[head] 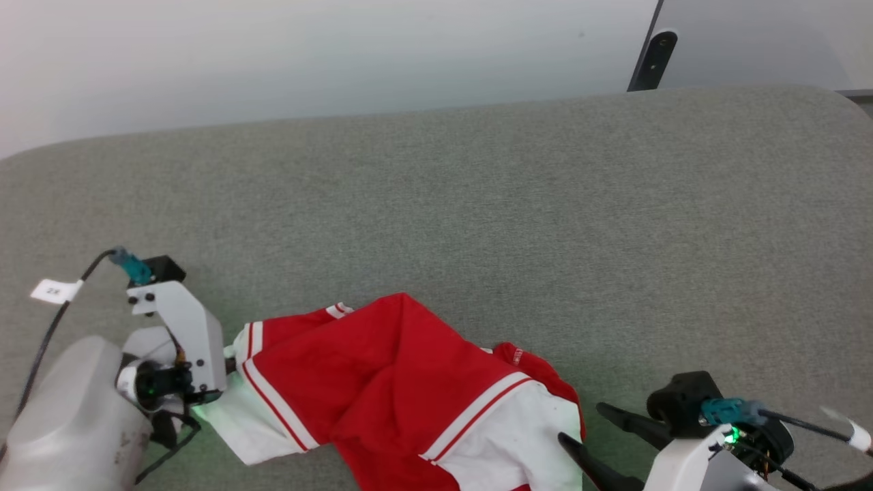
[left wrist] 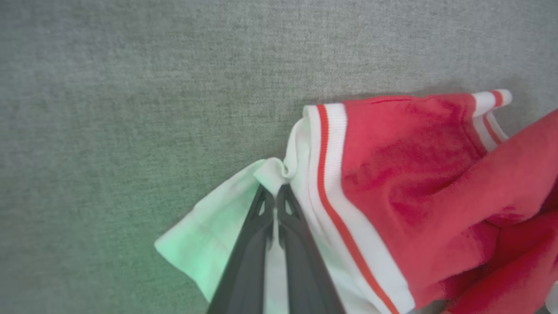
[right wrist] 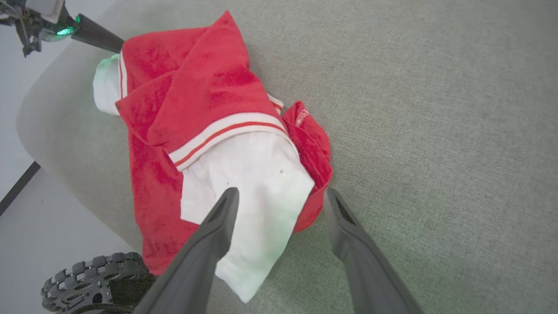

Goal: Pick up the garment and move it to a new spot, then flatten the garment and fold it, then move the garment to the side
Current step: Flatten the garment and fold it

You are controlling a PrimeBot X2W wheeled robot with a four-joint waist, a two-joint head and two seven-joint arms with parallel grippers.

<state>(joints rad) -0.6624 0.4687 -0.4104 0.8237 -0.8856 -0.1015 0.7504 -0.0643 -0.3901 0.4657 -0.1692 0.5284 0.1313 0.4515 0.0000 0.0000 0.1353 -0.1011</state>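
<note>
The garment [head: 382, 382] lies bunched at the near edge of the grey fabric-covered surface [head: 477, 204]. In the head view its long axis runs across the picture from lower left to lower right, dipping a little toward the right. One white sleeve points left, toward the left gripper [left wrist: 274, 192], and the other white sleeve points right and toward the robot, ending near the right gripper [right wrist: 281, 194]. Between the sleeves the red body rises in a loose ridge with its peak pointing away from the robot.

In the right wrist view some of the red cloth spills over the rounded near edge of the surface, above a black treaded wheel [right wrist: 87, 279].

The cloth is bright red and deeply creased. Each white sleeve meets the red along a white band with a thin red stripe, and a small striped tab pokes out at the far side of the heap. A folded red lump with a small label (too small to read) sits beside the right sleeve.

The left gripper is clenched on the hem of the left sleeve, with a pucker of white cloth pinched at its tips. The right gripper stands wide apart and grasps nothing; its two dark fingers straddle the end of the right sleeve, and whether they touch it cannot be told.
</note>
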